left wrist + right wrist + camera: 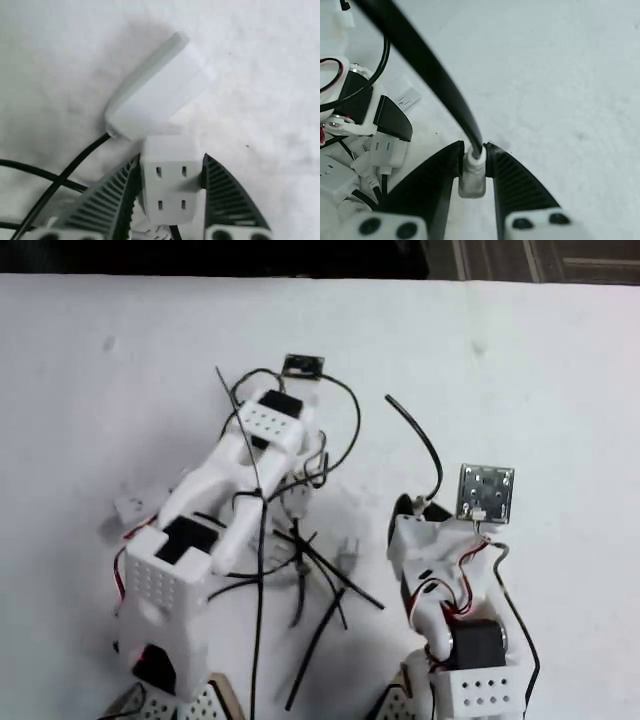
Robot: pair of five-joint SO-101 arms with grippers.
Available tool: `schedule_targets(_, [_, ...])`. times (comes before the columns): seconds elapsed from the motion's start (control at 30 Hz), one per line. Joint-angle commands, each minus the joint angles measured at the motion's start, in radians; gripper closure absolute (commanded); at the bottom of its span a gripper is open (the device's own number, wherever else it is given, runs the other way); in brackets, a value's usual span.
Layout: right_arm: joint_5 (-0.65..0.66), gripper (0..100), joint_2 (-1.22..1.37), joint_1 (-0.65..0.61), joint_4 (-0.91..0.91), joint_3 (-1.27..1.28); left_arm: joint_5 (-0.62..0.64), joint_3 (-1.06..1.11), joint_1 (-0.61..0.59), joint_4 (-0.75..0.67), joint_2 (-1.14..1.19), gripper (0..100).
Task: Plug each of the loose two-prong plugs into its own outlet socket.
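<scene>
The left gripper point(171, 159) is pinching a white outlet socket point(170, 187) between its two black ribbed fingers point(222, 195). One finger is on each side of it. The socket's slots face up at the camera, two pairs of them. Just past the socket lies a flat white box point(157, 90), tilted on the white counter point(270, 75) and touching the socket's far end. A black wire point(65, 175) runs in under the box from the side.

The right gripper point(474, 146) is closed tight on a small white plug point(471, 177). The plug sits right at the fingertips, and its thick black cord point(420, 65) goes up and away over the counter.

From above, the right arm point(440, 570) is low on the counter with the cord curving off past it. A square metal plate point(486, 492) is mounted on the end of that arm. The left arm point(240, 455) stretches across the other side. Between the two arms is a messy bunch of loose black wires point(310, 570) – they cross over each other on the counter.
</scene>
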Motion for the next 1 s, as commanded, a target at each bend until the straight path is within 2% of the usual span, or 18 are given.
schedule_targets(0.0, [-0.006, 98.1, -0.013, 0.012, -0.021, -0.006, -0.002, -0.041, 0.024, 0.008, -0.01, 96])
schedule_targets(0.1, [-0.006, 98.1, -0.013, 0.012, -0.019, -0.006, -0.002, -0.072, 0.025, 0.02, -0.012, 98])
schedule_targets(0.17, [-0.008, 98.1, -0.013, 0.012, -0.018, -0.006, -0.015, -0.15, 0.015, 0.08, -0.021, 98])
schedule_targets(0.5, [-0.008, 98.1, -0.013, 0.012, -0.016, -0.006, -0.31, -0.674, -0.001, 0.509, -0.148, 98])
schedule_targets(0.57, [-0.008, 98.1, -0.013, 0.012, -0.016, -0.006, -0.4, -0.718, -0.004, 0.543, -0.16, 98])
schedule_targets(0.77, [-0.009, 98.1, -0.008, 0.012, -0.015, -0.005, -0.726, -0.624, -0.105, 0.542, -0.283, 98])
schedule_targets(0.97, [-0.009, 98.1, -0.013, 0.005, -0.016, -0.005, -0.888, -0.322, -0.15, 0.542, -0.599, 98])
